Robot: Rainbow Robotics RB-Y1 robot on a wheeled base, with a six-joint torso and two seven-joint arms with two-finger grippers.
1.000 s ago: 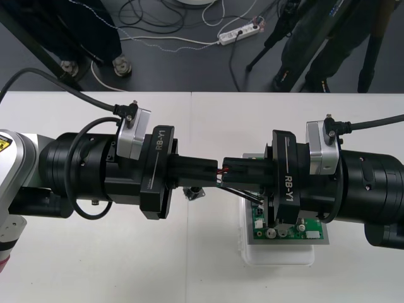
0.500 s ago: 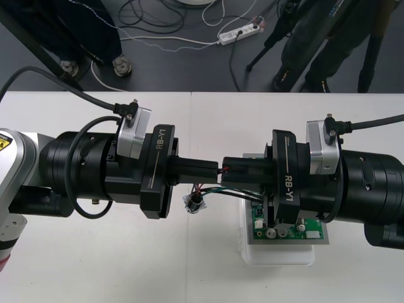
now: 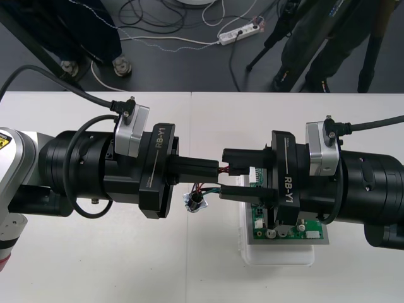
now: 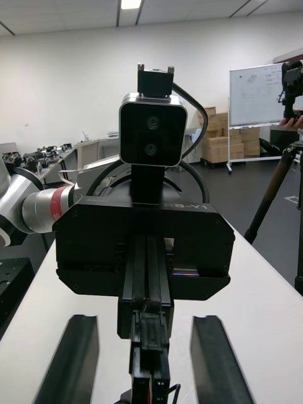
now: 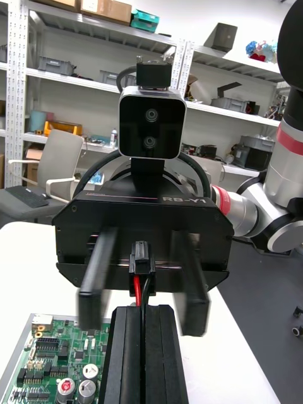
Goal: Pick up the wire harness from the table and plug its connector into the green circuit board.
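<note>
Black left gripper clamps the thin red-and-black wire harness; my right gripper gapes around its small black plug, and closing off-centre could twist it.

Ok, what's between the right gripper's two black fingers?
The wire harness's small black plug, held by the shut left gripper; the right gripper's fingers stand clear of it, in the right wrist view.

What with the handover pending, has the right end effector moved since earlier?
Yes: the right end effector opened, one finger shifting toward the circuit board.
</note>
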